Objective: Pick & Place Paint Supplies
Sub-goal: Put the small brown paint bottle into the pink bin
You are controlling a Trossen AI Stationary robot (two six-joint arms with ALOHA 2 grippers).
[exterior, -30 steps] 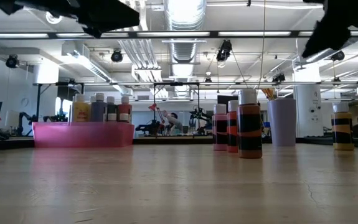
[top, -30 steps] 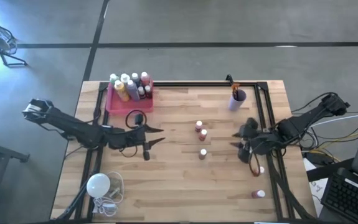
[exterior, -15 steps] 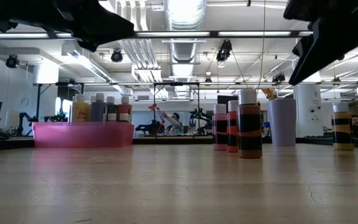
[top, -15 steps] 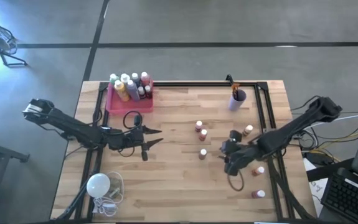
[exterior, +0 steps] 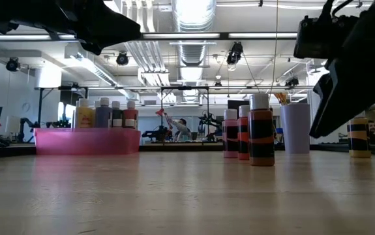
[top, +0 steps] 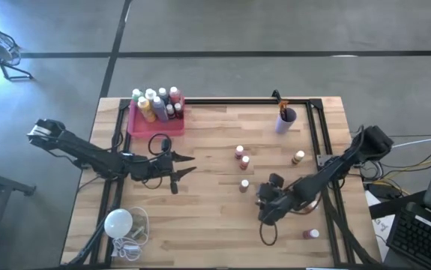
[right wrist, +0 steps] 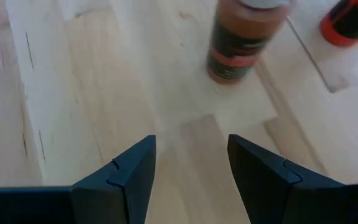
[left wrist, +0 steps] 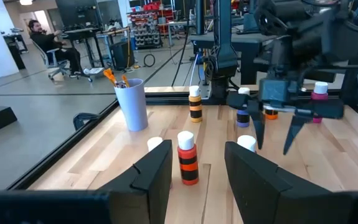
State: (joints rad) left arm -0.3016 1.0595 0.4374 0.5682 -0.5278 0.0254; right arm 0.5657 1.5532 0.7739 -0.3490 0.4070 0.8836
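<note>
- High view: the right pincer [top: 263, 208] hangs over the bench [top: 208, 225], just right of the nearest of three small bottles [top: 244, 184] at mid-bench. The left pincer [top: 185, 164] waits left of centre, its fingers apart and empty. More bottles fill the pink tray [top: 155, 124] at the far left; four more stand by the right rail, and brushes sit in a cup [top: 285, 120] far right.
- Low view: this shows the bottles [exterior: 261, 138] as upright, narrow and tall, so a sideways nudge could probably topple one.
- Left wrist view: the right pincer [left wrist: 273, 132] shows open, holding nothing, among the bottles [left wrist: 187, 157].
- Right wrist view: the fingers [right wrist: 126, 171] stand moderately wide, with a bottle [right wrist: 244, 38] ahead. It looks light, rigid and smooth; gripping the body below the cap seems best.
</note>
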